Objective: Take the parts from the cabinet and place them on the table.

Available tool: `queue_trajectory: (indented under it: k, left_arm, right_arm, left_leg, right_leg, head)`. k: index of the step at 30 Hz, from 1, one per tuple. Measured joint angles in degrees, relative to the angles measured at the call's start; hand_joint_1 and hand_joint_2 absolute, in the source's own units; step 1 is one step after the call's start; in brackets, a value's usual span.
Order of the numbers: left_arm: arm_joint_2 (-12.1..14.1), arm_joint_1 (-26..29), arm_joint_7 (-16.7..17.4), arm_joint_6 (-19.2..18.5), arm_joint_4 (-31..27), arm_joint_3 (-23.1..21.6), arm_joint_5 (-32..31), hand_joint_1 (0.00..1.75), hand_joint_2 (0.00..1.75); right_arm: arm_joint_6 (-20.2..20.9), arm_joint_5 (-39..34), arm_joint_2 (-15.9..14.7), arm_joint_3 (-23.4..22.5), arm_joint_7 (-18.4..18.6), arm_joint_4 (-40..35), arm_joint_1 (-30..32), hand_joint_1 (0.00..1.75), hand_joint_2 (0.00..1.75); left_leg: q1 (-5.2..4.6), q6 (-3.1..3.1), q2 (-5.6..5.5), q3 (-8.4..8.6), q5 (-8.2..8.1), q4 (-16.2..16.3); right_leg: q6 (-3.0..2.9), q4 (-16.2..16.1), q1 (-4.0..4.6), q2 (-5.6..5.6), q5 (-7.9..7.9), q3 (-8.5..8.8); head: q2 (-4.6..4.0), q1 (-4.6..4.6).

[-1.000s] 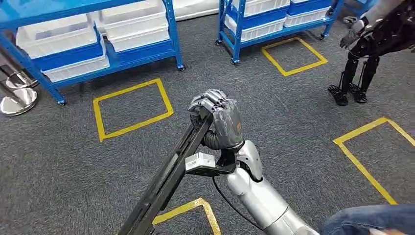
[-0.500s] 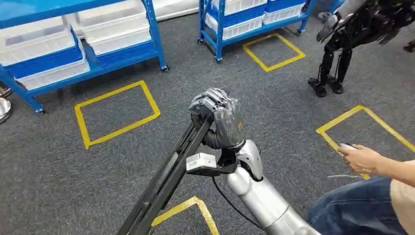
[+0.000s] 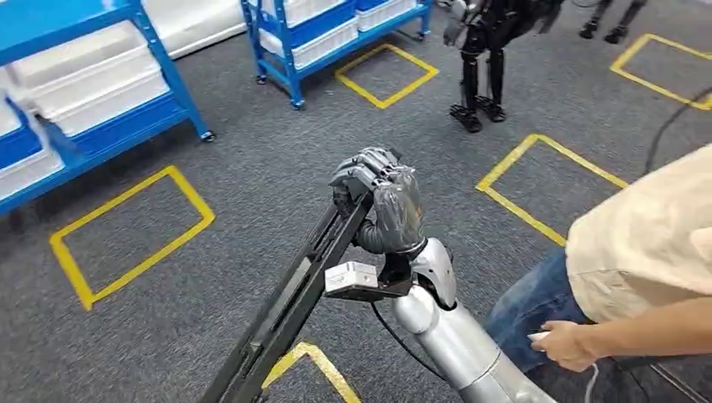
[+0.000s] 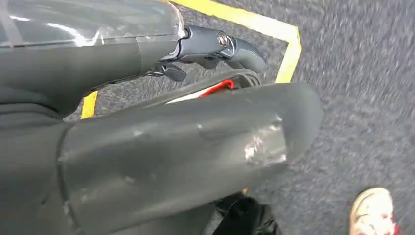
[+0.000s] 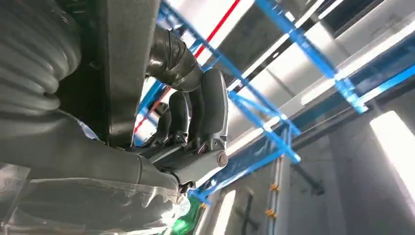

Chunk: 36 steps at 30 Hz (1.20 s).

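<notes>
My right hand (image 3: 379, 206) is raised in the middle of the head view and grips the top end of a long black rail-like part (image 3: 281, 323). The part slants down to the left, to the picture's bottom edge. In the right wrist view the dark fingers (image 5: 208, 110) curl round the same black part (image 5: 122, 68). In the left wrist view my left hand (image 4: 161, 142) hangs over the grey carpet, its thick thumb and a dark finger (image 4: 220, 46) apart with nothing between them.
Blue racks with white bins stand at the far left (image 3: 101, 92) and far middle (image 3: 311, 34). Yellow tape squares (image 3: 126, 227) mark the carpet. Another humanoid's legs (image 3: 479, 80) stand far ahead. A person in a beige shirt (image 3: 646, 243) is close on my right.
The camera has turned right, so racks and tape squares have slid left. The person has come nearer at the right. My right hand still grips the black part the same way.
</notes>
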Motion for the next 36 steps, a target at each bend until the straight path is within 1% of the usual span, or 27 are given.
queue_trajectory:
  k: [1,3,4,5,7,8,9,10,11,13,14,15,16,18,19,20,21,24,26,27,29,30,31,33,34,35,36]
  left_arm:
    - [0.0,0.0,0.0,0.02,0.0,0.0,-0.02,0.0,0.0]
    - [0.04,-0.16,0.04,0.2,0.0,0.0,-0.02,0.0,0.0]
    - [0.09,-0.17,0.07,0.22,0.0,0.0,-0.05,0.0,0.0]
    - [0.22,-0.25,0.13,0.28,0.0,0.0,-0.05,0.0,0.0]
    - [0.24,-0.22,0.26,0.33,0.0,0.0,-0.07,0.0,0.0]
    - [0.31,-0.19,0.44,0.33,0.0,0.02,-0.05,0.0,0.0]
    - [0.26,-0.26,0.48,0.33,0.0,0.02,-0.02,0.0,0.0]
    - [0.31,-0.41,0.59,0.33,0.0,0.02,0.0,0.0,0.0]
    - [0.31,-0.4,0.59,0.33,0.0,0.02,0.04,0.0,0.0]
    - [0.39,-0.04,0.83,0.33,0.0,0.02,0.06,0.0,0.0]
    - [0.5,0.05,0.96,0.33,0.0,0.02,0.09,0.0,0.0]
    - [0.53,0.07,1.01,0.35,0.0,0.04,0.09,0.0,0.0]
    - [0.52,0.04,1.07,0.35,0.0,0.04,0.11,0.0,0.0]
    - [0.5,-0.01,1.14,0.35,0.0,0.04,0.24,0.0,0.0]
    - [0.52,-0.02,1.16,0.33,0.0,0.04,0.24,0.0,0.0]
    - [0.52,0.02,1.16,0.35,0.0,0.09,0.26,0.0,0.0]
    - [0.55,0.06,1.18,0.35,0.0,0.13,0.24,0.0,0.0]
    - [0.52,-0.2,1.22,0.35,0.0,0.18,0.28,0.0,0.0]
    - [0.55,-0.28,1.2,0.35,0.0,0.22,0.44,0.0,0.0]
    - [0.55,-0.18,1.22,0.35,0.0,0.28,0.44,0.0,0.0]
    - [0.61,0.13,1.25,0.33,0.0,0.33,0.41,0.0,0.0]
    - [0.61,0.25,1.31,0.35,0.0,0.33,0.41,0.0,0.0]
    - [0.59,0.26,1.31,0.35,0.0,0.33,0.41,0.0,0.0]
    - [0.61,0.08,1.31,0.35,0.0,0.33,0.41,0.0,0.0]
    - [0.61,0.07,1.31,0.35,0.0,0.33,0.41,0.0,0.0]
    - [0.81,0.11,1.31,0.35,0.0,0.37,0.41,0.0,0.0]
    - [0.81,0.15,1.31,0.35,0.0,0.42,0.41,0.0,0.0]
  right_arm:
    - [0.0,-0.02,-0.2,-0.02,0.0,-0.04,0.0,1.75,1.75]
    - [0.0,0.0,-0.42,-0.07,0.02,-0.42,-0.03,1.75,1.75]
    - [0.0,0.0,-0.46,-0.09,0.02,-0.57,-0.05,1.75,1.75]
    - [0.0,-0.02,-0.48,-0.11,0.02,-0.68,-0.13,1.75,1.75]
    - [0.0,-0.02,-0.66,-0.26,0.09,-0.83,-0.21,1.75,1.75]
    - [0.02,-0.02,-0.79,-0.46,0.11,-0.85,-0.18,1.75,1.75]
    - [0.02,-0.02,-0.99,-0.61,0.11,-0.92,-0.18,1.75,1.75]
    - [0.02,-0.02,-1.16,-0.79,0.11,-1.12,-0.14,1.75,1.75]
    - [0.02,0.0,-1.31,-0.92,0.13,-1.31,-0.27,1.75,1.75]
    - [0.02,-0.02,-1.33,-0.94,0.13,-1.46,-0.34,1.75,1.75]
    - [0.04,-0.02,-1.4,-0.94,0.15,-1.46,-0.2,1.75,1.75]
    - [0.04,-0.02,-1.53,-0.98,0.15,-1.46,-0.11,1.75,1.75]
    - [0.04,-0.02,-1.62,-0.98,0.15,-1.46,-0.04,1.75,1.75]
    - [0.04,-0.02,-1.73,-1.01,0.15,-1.57,-0.06,1.75,1.75]
    - [0.04,-0.02,-1.75,-1.01,0.15,-1.77,-0.08,1.75,1.75]
    - [0.06,0.0,-1.77,-1.01,0.15,-1.88,-0.24,1.75,1.75]
    - [0.07,-0.02,-1.77,-1.03,0.15,-1.95,-0.21,1.75,1.75]
    - [0.07,-0.02,-1.99,-1.14,0.15,-1.99,-0.17,1.75,1.75]
    - [0.09,0.0,-1.99,-1.16,0.15,-2.32,-0.33,1.75,1.75]
    - [0.09,0.0,-1.9,-1.16,0.15,-2.34,-0.38,1.75,1.75]
    - [0.09,0.0,-1.92,-1.16,0.15,-2.34,-0.18,1.75,1.75]
    - [0.09,0.0,-1.95,-1.16,0.15,-2.34,-0.09,1.75,1.75]
    - [0.09,0.0,-1.97,-1.16,0.15,-2.34,-0.01,1.75,1.75]
    - [0.09,0.0,-1.97,-1.16,0.15,-2.43,-0.04,1.75,1.75]
    - [0.09,0.0,-1.97,-1.16,0.15,-2.47,-0.03,1.75,1.75]
    - [0.09,0.0,-1.97,-1.16,0.15,-2.58,-0.06,1.75,1.75]
    - [0.09,0.0,-1.97,-1.16,0.15,-2.58,-0.06,1.75,1.75]
  left_leg:
    - [0.0,0.18,-0.06,0.88,1.89,-2.06]
    - [0.01,0.71,-1.4,5.32,7.31,-11.56]
    - [0.11,1.02,-3.81,6.72,7.87,-15.05]
    - [0.42,1.09,-6.5,6.93,7.51,-15.73]
    - [0.03,1.16,-5.56,7.24,7.57,-16.44]
    - [-0.12,1.4,-4.88,7.22,7.73,-16.52]
    - [0.49,2.0,-3.99,7.28,8.39,-17.35]
    - [0.43,2.34,-3.02,7.53,8.77,-17.88]
    - [0.33,2.57,-2.41,7.57,8.88,-18.12]
    - [0.18,2.88,-0.41,7.55,8.84,-18.11]
    - [0.19,2.93,0.5,7.52,8.79,-18.08]
    - [0.23,2.92,1.38,7.49,8.73,-18.04]
    - [0.25,2.82,2.18,7.51,8.62,-17.99]
    - [0.38,2.32,3.61,7.66,8.2,-17.66]
    - [0.3,1.89,4.1,7.75,7.86,-17.36]
    - [-0.27,1.34,4.6,7.54,7.44,-16.89]
    - [-0.29,1.09,5.13,7.72,7.31,-16.94]
    - [0.0,0.2,7.1,8.38,6.97,-17.08]
    - [0.43,-0.23,2.52,7.32,4.33,-14.24]
    - [0.43,-0.2,1.25,5.5,2.06,-10.24]
    - [0.39,-0.16,0.26,1.46,-0.96,-2.08]
    - [0.39,-0.1,0.13,0.48,-0.83,-0.47]
    - [0.39,0.09,0.07,0.61,0.61,-1.33]
    - [0.31,0.78,-0.65,3.81,5.89,-8.94]
    - [0.29,1.24,-2.73,5.69,8.23,-13.5]
    - [0.37,1.57,-5.14,6.37,7.57,-14.83]
    - [0.31,1.5,-4.93,6.88,7.61,-16.14]
  right_leg:
    - [0.01,0.12,0.02,0.88,0.01,-0.02]
    - [0.05,0.45,0.0,2.57,0.01,-0.02]
    - [0.13,0.57,-0.09,3.16,0.01,-0.12]
    - [0.62,0.71,0.09,3.77,0.15,-0.5]
    - [1.54,0.63,-0.56,5.16,0.72,-1.3]
    - [2.06,0.28,-0.77,6.04,1.06,-1.45]
    - [2.47,0.23,-0.4,6.17,1.18,-1.77]
    - [2.47,1.03,-0.17,2.23,0.32,-2.12]
    - [2.73,3.16,-0.06,-0.47,-1.46,-3.06]
    - [3.06,11.37,-0.36,-1.98,-5.71,-6.73]
    - [3.23,14.36,-0.46,-2.19,-6.65,-8.1]
    - [3.41,15.37,-0.64,-2.37,-6.34,-8.52]
    - [3.57,13.85,-0.86,-2.61,-4.88,-7.63]
    - [3.65,5.58,-1.0,-3.97,-0.51,-2.98]
    - [3.55,1.72,-0.86,-6.25,0.51,-0.8]
    - [3.36,0.51,0.18,-7.67,-0.26,-0.47]
    - [2.64,0.67,-0.19,-6.85,-0.2,-0.67]
    - [1.5,0.49,0.14,-4.72,-0.12,-0.85]
    - [0.8,0.08,-0.27,-3.55,0.14,-0.53]
    - [0.38,0.08,-0.29,-2.95,0.2,-0.56]
    - [0.27,0.11,-0.06,-1.35,0.21,-0.56]
    - [0.23,0.13,0.05,-0.56,0.23,-0.56]
    - [0.23,0.2,0.13,0.33,0.23,-0.54]
    - [0.24,0.44,0.17,2.03,0.23,-0.51]
    - [0.25,0.57,0.1,2.75,0.22,-0.58]
    - [0.49,0.66,0.25,3.26,0.33,-0.82]
    - [0.82,0.84,0.07,4.13,0.4,-1.12]
  head:
    - [0.0,0.0]
    - [0.0,0.0]
    - [0.0,0.0]
    - [0.0,0.04]
    - [0.0,0.07]
    - [0.0,-0.02]
    - [0.0,0.07]
    - [0.0,0.0]
    - [0.0,0.46]
    - [0.0,0.37]
    - [0.0,0.37]
    - [0.0,0.37]
    - [0.0,0.39]
    - [0.0,0.39]
    - [0.0,0.39]
    - [0.0,0.42]
    - [0.0,0.2]
    - [0.0,0.28]
    - [0.0,0.27]
    - [0.0,0.26]
    - [0.0,0.28]
    - [0.0,0.26]
    - [0.0,0.28]
    - [0.0,0.26]
    - [0.0,0.26]
    - [0.0,0.33]
    - [0.0,0.28]
